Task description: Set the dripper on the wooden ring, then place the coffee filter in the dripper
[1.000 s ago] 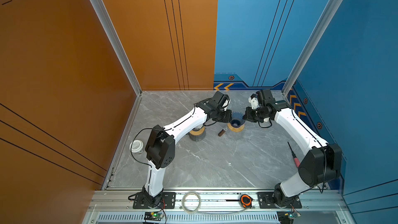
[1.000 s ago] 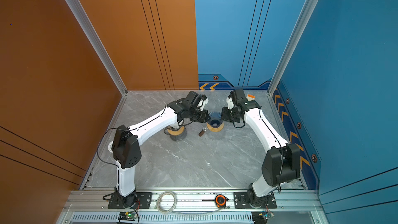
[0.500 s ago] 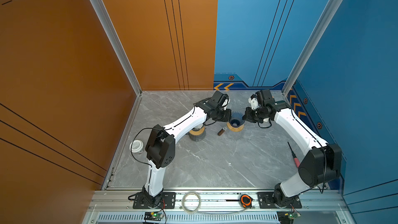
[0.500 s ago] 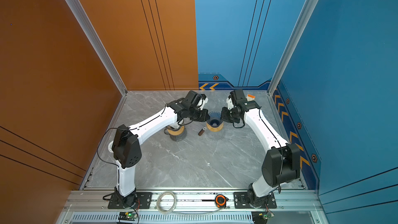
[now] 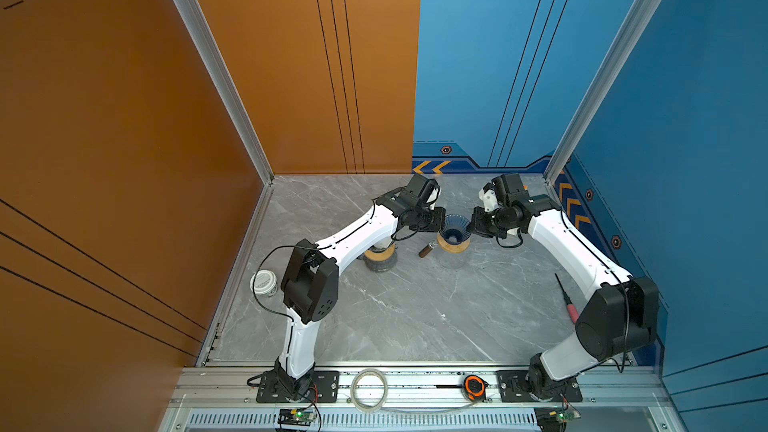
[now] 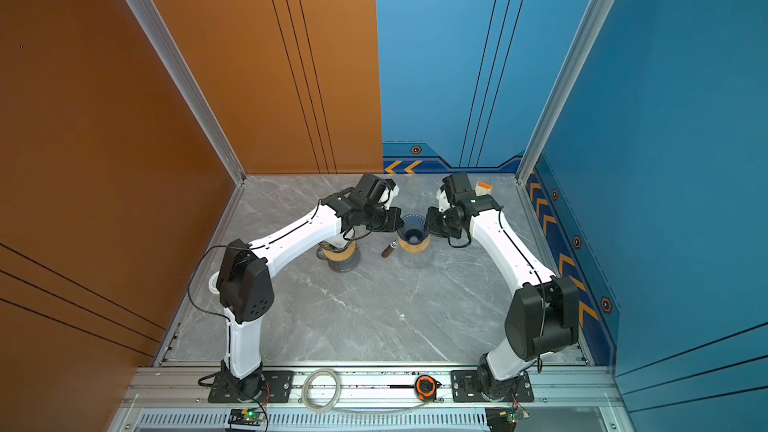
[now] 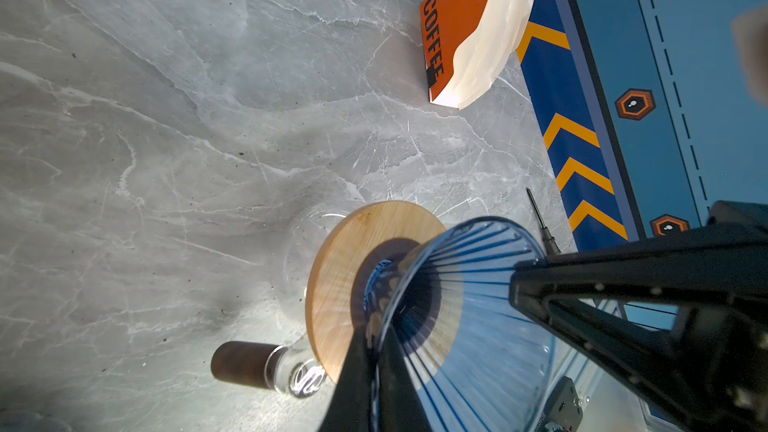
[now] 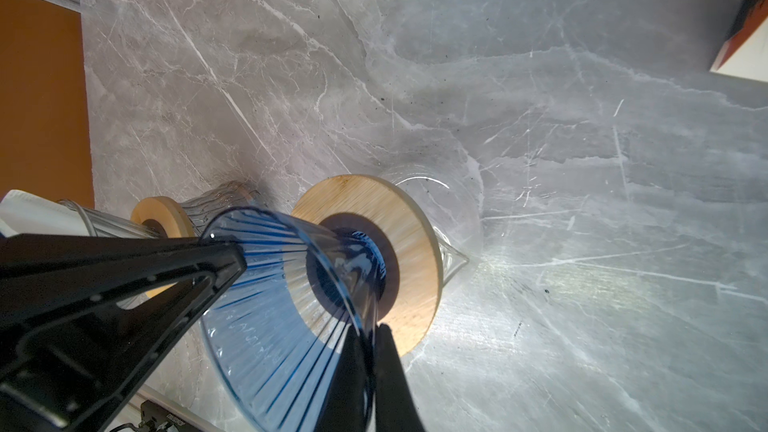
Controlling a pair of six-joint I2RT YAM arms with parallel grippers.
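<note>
While the left fingers [image 7: 353, 380] and the right fingers [image 8: 395, 371] are each clamped on opposite sides of the rim of the blue dripper [image 7: 469, 309], which sits on the carafe [image 5: 453, 260], the step in hand looks like steadying it, with no filter fetched yet. The coffee filters [image 7: 503, 22] sit in their orange pack [image 7: 453, 22] by the back wall, well apart, so the next move likely calls for one arm to let go and lift a single sheet. I count two drippers, the other a clear dripper [image 5: 380, 257], two carafes, one pack, one lidded cup [image 5: 264, 282], one screwdriver [image 5: 565, 295].
</note>
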